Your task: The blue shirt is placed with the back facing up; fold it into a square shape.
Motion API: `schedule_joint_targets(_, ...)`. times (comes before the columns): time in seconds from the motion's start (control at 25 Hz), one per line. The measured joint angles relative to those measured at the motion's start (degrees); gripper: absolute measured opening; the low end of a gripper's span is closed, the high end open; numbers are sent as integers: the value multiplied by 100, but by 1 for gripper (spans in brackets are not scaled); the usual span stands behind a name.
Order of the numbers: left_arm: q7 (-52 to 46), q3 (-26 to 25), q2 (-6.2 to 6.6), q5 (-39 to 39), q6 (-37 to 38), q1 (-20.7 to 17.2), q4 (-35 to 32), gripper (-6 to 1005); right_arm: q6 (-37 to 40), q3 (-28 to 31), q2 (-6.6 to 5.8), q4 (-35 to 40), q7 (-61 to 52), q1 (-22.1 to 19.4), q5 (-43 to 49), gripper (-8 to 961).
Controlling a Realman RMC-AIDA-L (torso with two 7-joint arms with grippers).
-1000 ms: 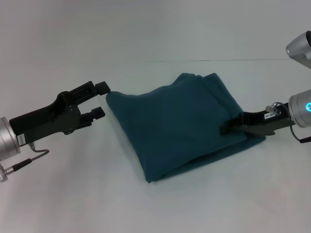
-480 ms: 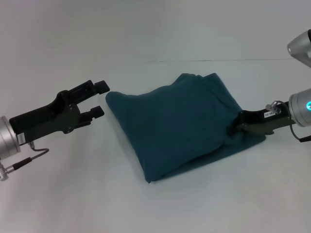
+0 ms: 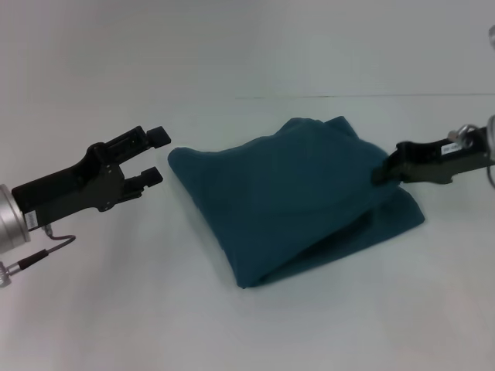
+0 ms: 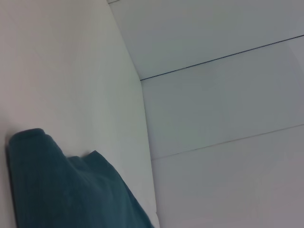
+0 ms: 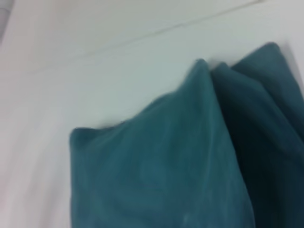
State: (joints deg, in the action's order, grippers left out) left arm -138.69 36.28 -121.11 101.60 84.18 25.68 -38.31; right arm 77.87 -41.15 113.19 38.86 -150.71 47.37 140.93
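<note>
My blue shirt point(image 3: 290, 197) lies folded in a thick, rumpled bundle in the middle of the white tabletop point(image 3: 116, 309), plain side showing, one corner pointing toward my left and a lower fold sticking out on my right. My right hand point(image 3: 380, 175) grips the upper layer of the shirt at its right edge and holds that layer raised, so a dark gap opens between it and the fold beneath. My left hand point(image 3: 157, 155) hovers just beside the shirt's left corner, fingers apart and holding nothing, not touching the cloth. Seen from my right wrist, the shirt point(image 5: 180, 161) rises in a peaked fold; from my left wrist, its rounded corner point(image 4: 61, 190) rests on the tabletop.
</note>
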Motion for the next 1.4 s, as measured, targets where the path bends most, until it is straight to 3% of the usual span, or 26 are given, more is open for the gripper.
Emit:
schedule_joint_targets(0.2, 0, 2, 0, -2, -11, 33, -1, 931, 182, -103, 74, 730, -288, -195, 185, 42)
schedule_joint_targets(0.6, 0, -8, 0, -58, -67, 42, 65, 931, -909, -722, 43, -427, -273, -14, 480, 71)
schedule_joint_targets(1.08, 29, -7, 0, -65, -139, 49, 127, 931, -949, -775, -23, -437, -354, -40, 596, 153)
schedule_joint_targets(1.4, 58, -7, 0, -81, -140, 64, 149, 930, -1153, -751, -63, -211, -901, -1, 1538, 208)
